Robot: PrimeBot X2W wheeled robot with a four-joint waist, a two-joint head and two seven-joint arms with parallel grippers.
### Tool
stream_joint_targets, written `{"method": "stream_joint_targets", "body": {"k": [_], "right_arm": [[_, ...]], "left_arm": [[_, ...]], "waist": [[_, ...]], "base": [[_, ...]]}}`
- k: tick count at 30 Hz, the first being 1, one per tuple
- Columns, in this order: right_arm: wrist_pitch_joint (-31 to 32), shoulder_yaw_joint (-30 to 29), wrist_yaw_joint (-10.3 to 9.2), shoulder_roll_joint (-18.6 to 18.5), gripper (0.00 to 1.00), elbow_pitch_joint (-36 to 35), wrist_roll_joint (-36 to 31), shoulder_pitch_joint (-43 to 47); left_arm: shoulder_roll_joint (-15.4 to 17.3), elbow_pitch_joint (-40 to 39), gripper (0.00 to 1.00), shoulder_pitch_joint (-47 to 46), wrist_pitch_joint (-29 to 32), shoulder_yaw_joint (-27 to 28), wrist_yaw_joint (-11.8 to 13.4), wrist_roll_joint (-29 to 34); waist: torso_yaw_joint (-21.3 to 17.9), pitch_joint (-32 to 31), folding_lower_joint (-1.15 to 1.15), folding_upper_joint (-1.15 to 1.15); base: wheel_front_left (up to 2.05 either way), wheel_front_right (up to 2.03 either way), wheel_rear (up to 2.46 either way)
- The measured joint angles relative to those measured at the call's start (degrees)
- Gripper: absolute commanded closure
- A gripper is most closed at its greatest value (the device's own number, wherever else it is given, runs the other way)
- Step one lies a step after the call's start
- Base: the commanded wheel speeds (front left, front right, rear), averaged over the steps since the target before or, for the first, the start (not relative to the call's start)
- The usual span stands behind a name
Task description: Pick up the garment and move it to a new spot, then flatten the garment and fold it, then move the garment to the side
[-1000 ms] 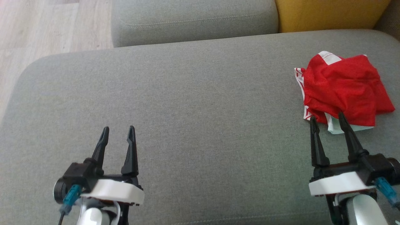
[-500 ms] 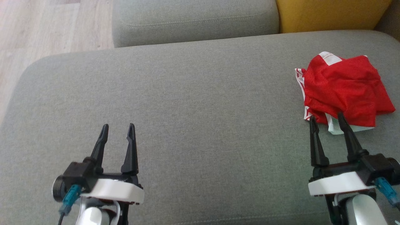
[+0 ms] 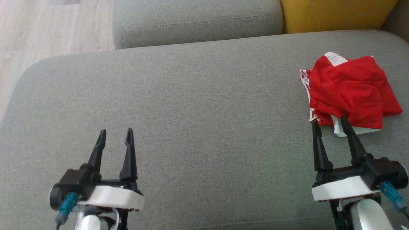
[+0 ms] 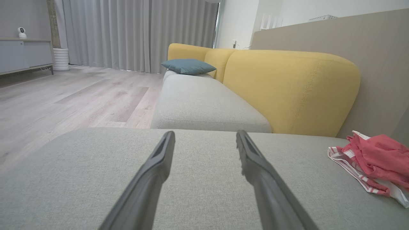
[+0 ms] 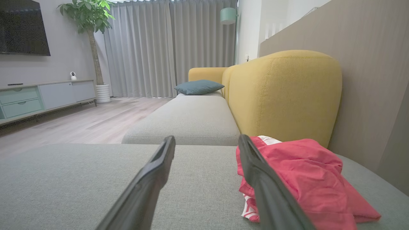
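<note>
The red garment (image 3: 350, 91) lies crumpled at the right end of the grey seat cushion (image 3: 191, 105), with white, red-striped trim showing along its left and near edges. The right gripper (image 3: 329, 119) stands just at the near edge of the heap with its fingers spread wide and nothing between them. In the right wrist view its right-hand finger (image 5: 255, 172) crosses in front of the cloth (image 5: 297, 172). The left gripper (image 3: 115, 130) sits well apart from the garment over bare cushion at the lower left, also spread wide and holding nothing.

Beyond the cushion is a second grey seat (image 3: 198, 22), a yellow backrest (image 3: 335, 14) and pale wood floor (image 3: 48, 28). The wrist views add a teal pillow (image 4: 188, 66) further along the sofa, grey curtains (image 4: 137, 32), a low cabinet (image 5: 41, 95), a wall-mounted TV (image 5: 24, 27) and a potted tree (image 5: 86, 19). Nothing lies between either gripper and the garment.

The garment's underside and how it is folded are hidden. It may be shorts, but the heap is too bunched to say. Whether the right fingertips touch the cloth cannot be told. In the left wrist view the garment (image 4: 374, 159) runs off the right edge.
</note>
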Motion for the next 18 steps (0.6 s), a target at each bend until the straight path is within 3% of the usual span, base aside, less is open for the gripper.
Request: {"method": "stream_joint_targets", "body": {"k": [5, 6, 11, 18], "right_arm": [[0.0, 0.03, 0.0, 0.0, 0.0, 0.02, 0.1, 0.0], [0.0, 0.07, 0.01, 0.0, 1.0, 0.02, 0.1, -0.01], [0.26, 0.19, -0.01, 0.05, 1.0, 4.09, 0.4, 1.75], [0.87, 0.18, -0.01, 0.05, 1.0, 4.21, 5.81, 2.27]], "left_arm": [[0.0, -1.69, 0.0, 0.03, 0.0, 0.75, 0.01, -1.1], [0.01, -1.88, 1.0, 0.03, 0.0, 0.79, 0.01, -1.4], [-0.14, 2.29, 1.0, 2.1, 0.19, 0.56, 0.03, -1.83], [-0.09, 2.49, 1.0, 2.8, 1.11, 0.65, -0.01, -6.69]], "waist": [[-0.12, 0.05, 0.0, 0.0], [-0.16, 0.03, 0.0, 0.0], [-0.16, 0.02, 0.0, 0.0], [0.0, 0.0, 0.0, 0.0]], "base": [[0.0, 0.0, 0.0], [0.0, 0.0, 0.0], [0.0, 0.0, 0.0], [0.0, 0.0, 0.0]]}}
